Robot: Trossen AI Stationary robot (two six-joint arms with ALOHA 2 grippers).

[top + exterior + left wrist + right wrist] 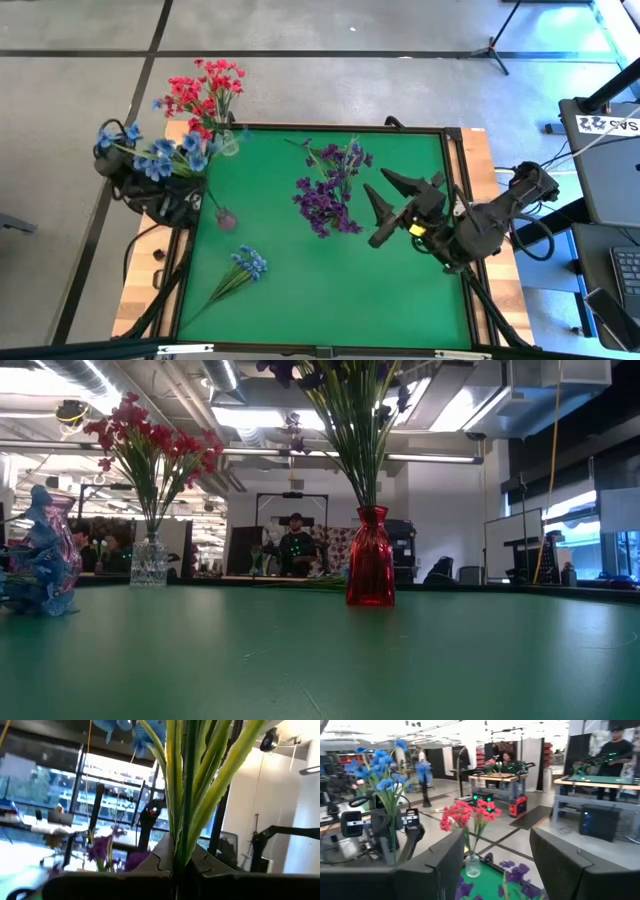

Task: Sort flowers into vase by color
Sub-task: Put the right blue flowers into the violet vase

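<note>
High view shows the left gripper (185,175) clamped on light blue flowers (160,155) at the tabletop's (330,290) corner; the right gripper (395,200) hangs open beside purple flowers (328,195).

Both arms are dark, matte and angular, the right pincer (392,202) ending in two broad black wedge-shaped fingers (435,870) with a small yellow marking behind them, and black cables looping from each base.
</note>
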